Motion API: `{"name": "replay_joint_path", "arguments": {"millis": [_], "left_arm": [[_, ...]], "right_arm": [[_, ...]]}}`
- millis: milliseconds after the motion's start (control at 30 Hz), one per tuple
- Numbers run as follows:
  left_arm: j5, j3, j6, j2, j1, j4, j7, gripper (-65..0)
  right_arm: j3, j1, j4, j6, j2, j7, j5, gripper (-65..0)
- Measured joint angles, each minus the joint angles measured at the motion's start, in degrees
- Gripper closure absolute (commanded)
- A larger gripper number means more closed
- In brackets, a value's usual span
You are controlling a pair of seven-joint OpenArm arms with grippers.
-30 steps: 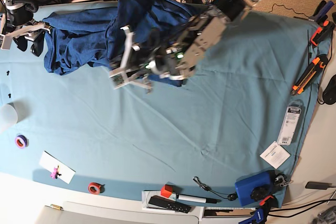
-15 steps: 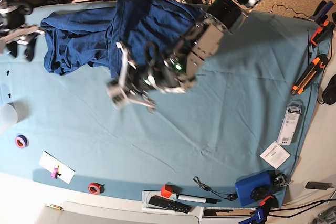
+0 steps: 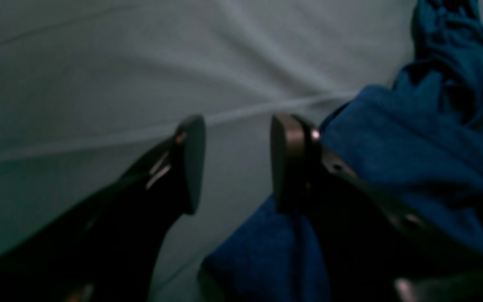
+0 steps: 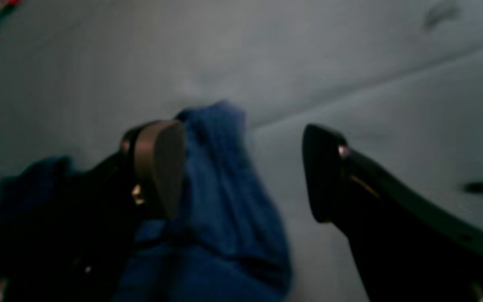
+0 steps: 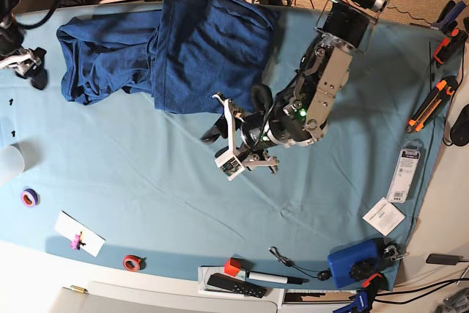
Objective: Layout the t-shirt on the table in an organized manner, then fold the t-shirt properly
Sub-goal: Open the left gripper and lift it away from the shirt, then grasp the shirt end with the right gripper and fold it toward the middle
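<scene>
The dark navy t-shirt (image 5: pixel 183 49) lies bunched and creased at the far left of the teal-covered table (image 5: pixel 146 181). My left gripper (image 5: pixel 223 137) hangs open just off the shirt's near edge. In the left wrist view its fingers (image 3: pixel 193 163) have nothing between them, and t-shirt fabric (image 3: pixel 392 159) lies beyond one finger. My right gripper (image 5: pixel 28 65) is at the shirt's left end. In the right wrist view the right gripper (image 4: pixel 245 167) stands wide open, with a fold of the t-shirt (image 4: pixel 224 197) lying loose beside one pad.
Along the near edge lie a purple tape roll (image 5: pixel 29 197), a white card (image 5: pixel 79 234), a red tape roll (image 5: pixel 133 262), a remote (image 5: pixel 234 284) and a blue box (image 5: pixel 355 262). An orange cutter (image 5: pixel 429 108) and a white package (image 5: pixel 404 174) lie on the right.
My left gripper has opened, let go of the shirt's edge and swung right, off the fabric. The right gripper has opened wider and shifted slightly at the shirt's left end.
</scene>
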Motion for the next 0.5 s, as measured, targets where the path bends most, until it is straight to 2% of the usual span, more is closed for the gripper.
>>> {"name": "replay_joint_path", "arguments": {"millis": [67, 167, 267, 300, 500], "left_arm": [[-0.24, 0.02, -0.02, 0.04, 0.0, 0.0, -0.04, -26.7], [-0.26, 0.02, 0.0, 0.02, 0.0, 0.0, -0.04, -26.7], [-0.26, 0.02, 0.0, 0.0, 0.0, 0.0, -0.07, -26.7], [-0.26, 0.02, 0.0, 0.02, 0.0, 0.0, -0.07, -26.7], [-0.28, 0.02, -0.02, 0.07, 0.0, 0.0, -0.09, -26.7]], "right_arm": [[-0.02, 1.42, -4.55, 1.36, 0.94, -2.51, 0.39, -42.9], [-0.02, 1.68, -11.5, 2.16, 2.05, -2.69, -0.26, -42.9], [0.0, 1.46, -17.0, 5.14, 2.36, -3.56, -0.79, -42.9], [0.0, 1.46, -18.27, 6.25, 2.4, -3.19, 0.7, -42.9], [-3.76, 1.75, -21.44, 6.16, 2.8, -2.19, 5.4, -42.9]]}}
